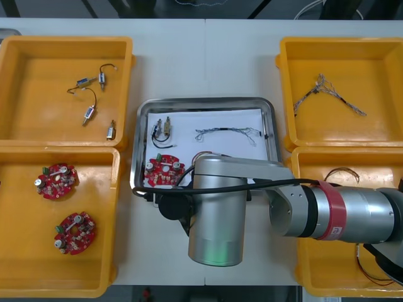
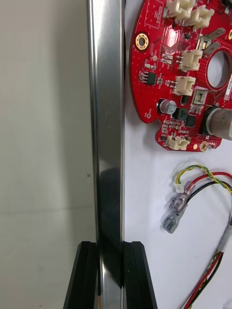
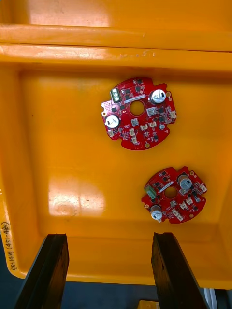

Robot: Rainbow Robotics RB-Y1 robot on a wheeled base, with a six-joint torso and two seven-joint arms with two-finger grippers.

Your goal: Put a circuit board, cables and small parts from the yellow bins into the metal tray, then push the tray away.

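The right claw (image 2: 110, 248) was clamped on the near rim of the tray (image 1: 204, 102). A board (image 1: 164, 171), cables (image 1: 227, 133) and small parts (image 1: 162, 129) lay inside, so loading looked done and only the push remained. The left claw (image 3: 110, 236) hung wide over a bin (image 3: 48, 145).

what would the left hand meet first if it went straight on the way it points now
The left hand would probably meet the bare floor of the yellow bin first; the nearer circuit board sits off toward one finger. Depth is unclear.
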